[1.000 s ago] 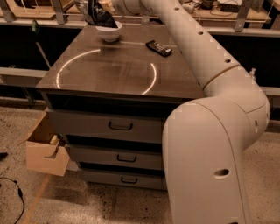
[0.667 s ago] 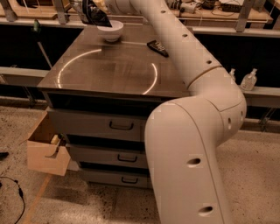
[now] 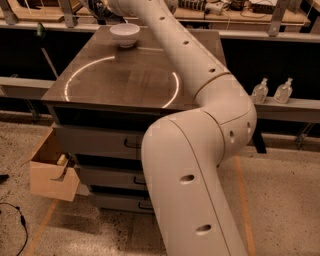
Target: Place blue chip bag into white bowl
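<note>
The white bowl [image 3: 125,35] stands empty at the far edge of the dark table top [image 3: 100,85]. My gripper [image 3: 102,8] is at the frame's top edge, just behind and left of the bowl and above it. It is shut on a dark glossy shape, the blue chip bag [image 3: 100,10], which is mostly cut off by the frame edge. My white arm [image 3: 200,70] runs from the lower middle up across the table's right side to the gripper.
The table is a drawer cabinet with handles [image 3: 132,145]. An open cardboard box [image 3: 50,172] sits on the floor at its left. Two clear bottles [image 3: 272,91] stand on a ledge to the right. A shelf rail runs behind the table.
My gripper with the bag has shifted slightly left, from above the bowl to behind its left side. My arm's elbow has swung left and now hides the table's right part.
</note>
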You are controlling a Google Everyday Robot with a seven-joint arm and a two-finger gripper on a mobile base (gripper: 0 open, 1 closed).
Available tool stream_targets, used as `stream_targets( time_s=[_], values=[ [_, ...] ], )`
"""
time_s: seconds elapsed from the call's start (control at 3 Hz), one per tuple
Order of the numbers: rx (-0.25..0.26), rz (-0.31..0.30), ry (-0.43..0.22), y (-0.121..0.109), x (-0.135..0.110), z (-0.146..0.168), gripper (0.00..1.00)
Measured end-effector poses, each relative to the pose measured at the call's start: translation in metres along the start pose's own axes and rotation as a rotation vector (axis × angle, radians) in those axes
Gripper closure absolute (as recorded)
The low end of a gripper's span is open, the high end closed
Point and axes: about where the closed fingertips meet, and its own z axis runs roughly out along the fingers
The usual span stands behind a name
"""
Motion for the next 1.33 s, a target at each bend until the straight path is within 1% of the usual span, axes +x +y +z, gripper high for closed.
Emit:
stream_targets(
  time_s=[0.33, 0.67, 1.0, 1.33],
  values=[
    [0.08, -0.036, 0.002, -0.016, -0.005, 0.009, 1.0],
    [0.133, -0.054, 0.025, -0.029, 0.0, 0.011, 1.0],
    [0.166, -0.063, 0.063, -0.037, 0.013, 0.013, 1.0],
    [0.171, -0.06, 0.1, -0.037, 0.026, 0.017, 1.0]
  ],
)
